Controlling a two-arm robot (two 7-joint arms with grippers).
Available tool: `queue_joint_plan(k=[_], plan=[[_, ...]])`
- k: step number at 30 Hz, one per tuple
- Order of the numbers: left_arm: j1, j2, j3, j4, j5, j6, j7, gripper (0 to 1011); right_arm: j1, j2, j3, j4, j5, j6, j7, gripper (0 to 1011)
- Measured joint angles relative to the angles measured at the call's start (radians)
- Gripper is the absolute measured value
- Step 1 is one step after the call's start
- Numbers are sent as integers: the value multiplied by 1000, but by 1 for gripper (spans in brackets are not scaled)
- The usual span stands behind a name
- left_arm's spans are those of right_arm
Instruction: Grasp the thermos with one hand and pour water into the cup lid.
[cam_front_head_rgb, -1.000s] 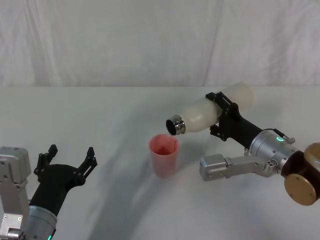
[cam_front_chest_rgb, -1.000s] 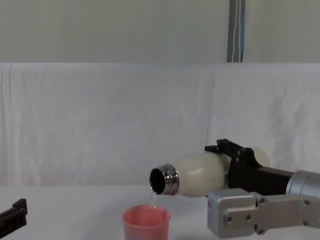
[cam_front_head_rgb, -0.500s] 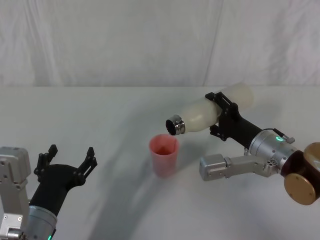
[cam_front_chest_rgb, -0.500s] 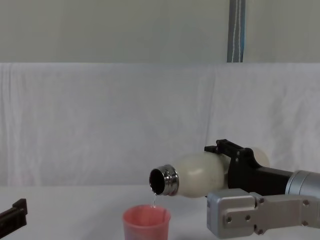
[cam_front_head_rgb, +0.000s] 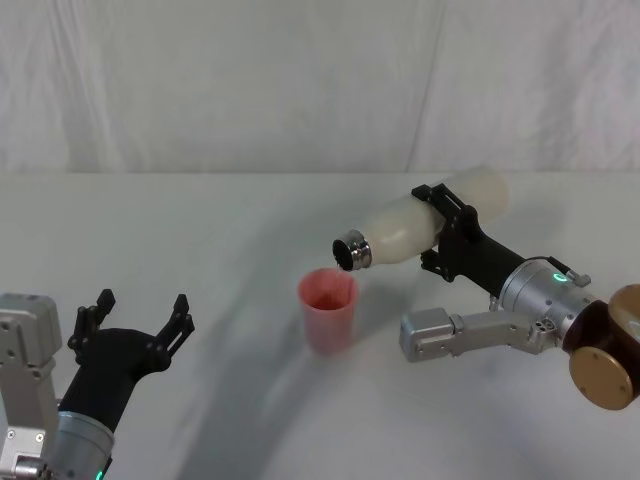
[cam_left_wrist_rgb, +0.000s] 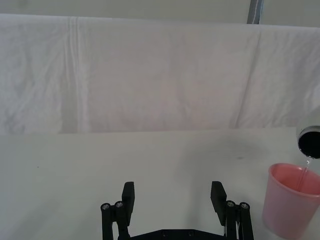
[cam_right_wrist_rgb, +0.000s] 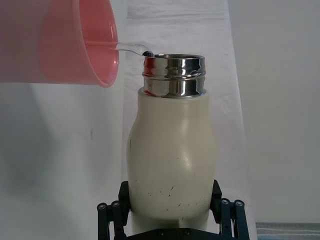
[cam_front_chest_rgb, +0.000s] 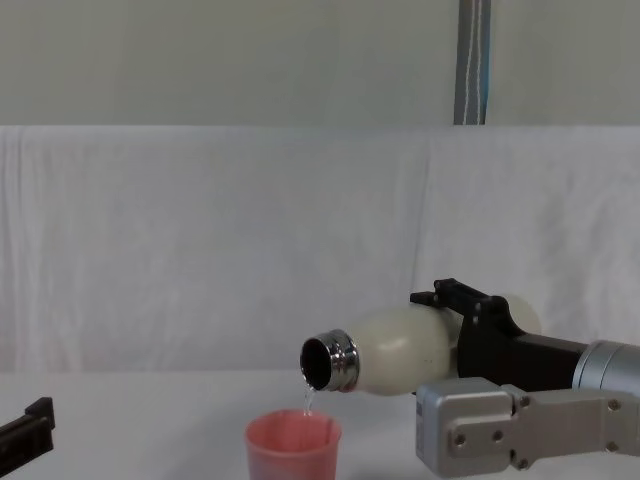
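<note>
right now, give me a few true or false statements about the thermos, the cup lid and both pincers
1. The right pincer grips the thermos around its body. True.
2. The thermos stands upright on the table. False: it is held tipped nearly level, its steel neck over the cup lid.
3. A thin stream of water runs from the thermos mouth into the cup lid. True.
4. The left pincer holds the cup lid. False: it is open and apart from it, low on the left.
5. The cup lid lies on its side. False: it stands upright on the table.
</note>
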Motion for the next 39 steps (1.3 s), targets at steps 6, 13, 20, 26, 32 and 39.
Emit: queue_joint_plan(k=[6,13,20,26,32,39], plan=[[0,0,0,0,0,0,0,1001,0,0,-1,0,0,-1,-1,950],[0,0,0,0,0,0,0,1001,1,0,-2,1,-2,-1,-2,950],[0,0,0,0,0,0,0,1001,1,2,-4,-1,-6,0,-3,950],[0,0,0,0,0,0,0,1001,1,3,-5,-2,-7,0,-3,950],[0,0,0,0,0,0,0,1001,3,2,-6,0,-8,-1,-4,950],[0,0,0,0,0,0,0,1001,4,2,-7,1,-8,-1,-4,950]])
